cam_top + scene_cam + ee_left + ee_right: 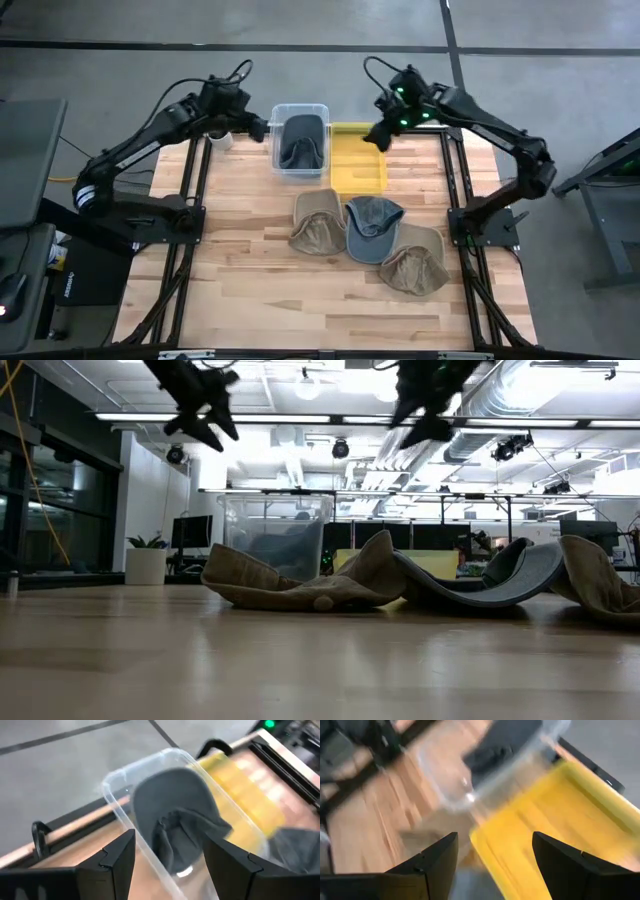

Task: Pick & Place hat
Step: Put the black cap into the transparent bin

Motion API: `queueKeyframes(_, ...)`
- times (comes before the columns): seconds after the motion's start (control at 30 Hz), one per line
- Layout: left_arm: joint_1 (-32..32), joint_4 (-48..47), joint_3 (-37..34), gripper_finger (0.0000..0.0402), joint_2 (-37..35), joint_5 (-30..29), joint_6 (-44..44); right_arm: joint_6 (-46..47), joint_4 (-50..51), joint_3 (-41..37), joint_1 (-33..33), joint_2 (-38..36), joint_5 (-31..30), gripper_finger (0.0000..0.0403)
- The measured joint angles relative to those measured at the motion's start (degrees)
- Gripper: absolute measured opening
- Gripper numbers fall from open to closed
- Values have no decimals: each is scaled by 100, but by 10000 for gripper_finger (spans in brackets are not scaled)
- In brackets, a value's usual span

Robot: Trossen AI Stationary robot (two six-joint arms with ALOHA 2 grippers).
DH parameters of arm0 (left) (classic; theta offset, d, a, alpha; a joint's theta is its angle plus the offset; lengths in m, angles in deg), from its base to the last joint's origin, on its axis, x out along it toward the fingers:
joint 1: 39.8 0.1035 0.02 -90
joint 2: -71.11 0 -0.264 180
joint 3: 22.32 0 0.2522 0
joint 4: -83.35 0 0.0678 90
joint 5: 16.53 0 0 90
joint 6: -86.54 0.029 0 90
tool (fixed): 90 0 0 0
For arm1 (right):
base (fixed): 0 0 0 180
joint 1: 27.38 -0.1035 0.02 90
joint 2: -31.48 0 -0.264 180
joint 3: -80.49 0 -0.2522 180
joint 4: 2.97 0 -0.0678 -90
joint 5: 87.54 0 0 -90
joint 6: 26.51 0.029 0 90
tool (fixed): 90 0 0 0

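Observation:
A dark grey hat (301, 141) lies inside the clear plastic bin (277, 140) at the table's far middle; it also shows in the left wrist view (175, 815). Two tan hats (318, 223) (414, 262) and a grey-blue hat (372, 226) lie overlapping on the table's middle. My left gripper (262, 130) is open and empty, high beside the bin's left side. My right gripper (377, 136) is open and empty, high above the yellow tray's (358, 160) far right part.
The yellow tray stands next to the bin's right side. A white plant pot stands at the table's far left. The nearest quarter of the wooden table (300, 300) is bare.

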Motion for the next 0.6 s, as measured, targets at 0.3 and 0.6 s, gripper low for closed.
queueKeyframes(0.3, -629, -678, -727, 207, -1075, 131, -383, -330, 1834, 0, 18, -1138, -1098, 250)
queueKeyframes(0.6, -2258, -218, -1761, 207, -1790, -613, -1912, 417, 2685, -2, 18, -1946, -1489, 250)
